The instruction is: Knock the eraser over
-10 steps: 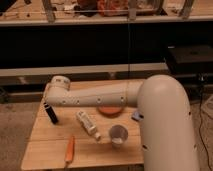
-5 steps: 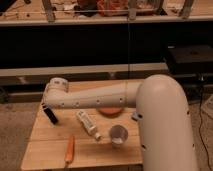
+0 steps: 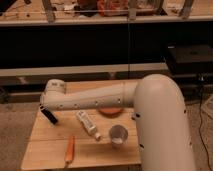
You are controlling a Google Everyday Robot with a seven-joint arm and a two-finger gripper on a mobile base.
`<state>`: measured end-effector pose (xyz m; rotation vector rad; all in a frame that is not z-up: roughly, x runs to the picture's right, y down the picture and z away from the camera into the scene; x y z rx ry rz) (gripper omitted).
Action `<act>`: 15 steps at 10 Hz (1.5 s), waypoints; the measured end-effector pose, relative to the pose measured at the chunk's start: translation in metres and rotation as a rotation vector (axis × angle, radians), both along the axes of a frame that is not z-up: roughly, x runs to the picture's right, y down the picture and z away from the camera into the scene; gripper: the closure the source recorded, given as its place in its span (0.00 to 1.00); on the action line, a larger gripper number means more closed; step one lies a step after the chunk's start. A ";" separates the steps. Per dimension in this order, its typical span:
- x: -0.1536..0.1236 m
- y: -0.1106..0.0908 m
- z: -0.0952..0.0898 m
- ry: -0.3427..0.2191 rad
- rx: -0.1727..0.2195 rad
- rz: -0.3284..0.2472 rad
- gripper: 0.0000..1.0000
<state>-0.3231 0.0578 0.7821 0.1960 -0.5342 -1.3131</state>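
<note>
Black and tilted, the eraser (image 3: 49,116) hangs at nine o'clock over our table (image 3: 50,150), our gripper (image 3: 44,107) at its top, holding it.

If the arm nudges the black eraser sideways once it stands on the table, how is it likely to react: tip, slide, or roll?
The eraser, held at a tilt above the wooden table, looks slim, so it would probably tip rather than slide. Its flat, blocky shape suggests it won't roll afterwards, unlike the white tube nearby. The gripper holds it at its upper end; once it stands, a light push likely suffices.
</note>
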 end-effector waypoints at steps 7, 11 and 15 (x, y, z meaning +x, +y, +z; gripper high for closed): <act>-0.019 0.002 -0.005 -0.037 0.018 -0.035 0.85; -0.023 0.002 -0.006 -0.054 0.024 -0.045 0.85; -0.028 0.003 -0.007 -0.077 0.026 -0.055 0.85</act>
